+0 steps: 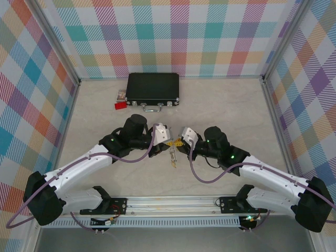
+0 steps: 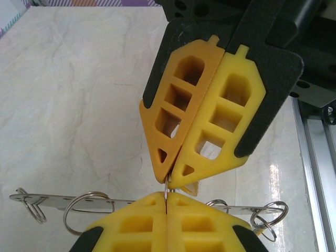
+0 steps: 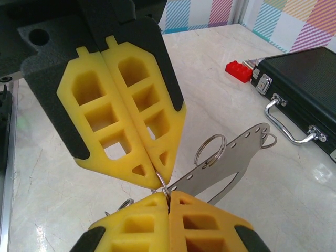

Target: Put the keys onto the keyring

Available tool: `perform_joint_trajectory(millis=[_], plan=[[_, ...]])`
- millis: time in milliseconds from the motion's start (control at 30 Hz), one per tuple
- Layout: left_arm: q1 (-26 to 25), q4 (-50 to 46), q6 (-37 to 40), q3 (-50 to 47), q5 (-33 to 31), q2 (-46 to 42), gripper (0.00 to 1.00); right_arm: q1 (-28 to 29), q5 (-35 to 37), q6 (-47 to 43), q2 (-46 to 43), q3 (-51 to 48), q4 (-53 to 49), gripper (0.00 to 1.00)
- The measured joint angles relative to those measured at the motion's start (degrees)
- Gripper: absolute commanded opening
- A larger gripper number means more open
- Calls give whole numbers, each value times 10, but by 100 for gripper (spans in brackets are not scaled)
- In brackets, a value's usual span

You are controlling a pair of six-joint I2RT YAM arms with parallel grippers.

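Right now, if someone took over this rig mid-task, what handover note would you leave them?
Left gripper: shut, tips pinching a thin wire ring.
Right gripper: shut on that same ring, tip to tip with the left.
Keyring: flat grey plate between the two arms, split rings through its holes.
Keys: small yellowish pieces just below the grippers in the top view; too small to tell if any is threaded on.
Done: both arms have a grip.
Left: work the keys on, check them, release.
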Motion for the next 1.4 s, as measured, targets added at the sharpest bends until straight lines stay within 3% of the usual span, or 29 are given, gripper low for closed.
perform_joint_trajectory(millis=[167,267,500,1133,1400], plan=[[-1,27,-19,-4,1,0,0,0,19,3,-23,-12,9,28],[-1,59,-34,-18,-1,-6,0,0,49,4,-49,-22,17,31],[-1,121,-67,-51,-26,-33,0,0,88,4,-95,-45,44,33],[-4,235,-137,-96,-37,-67,0,0,51,4,-61,-47,61,39],[-5,269,-165,-102,-17,-71,0,0,38,5,-55,-47,81,29]])
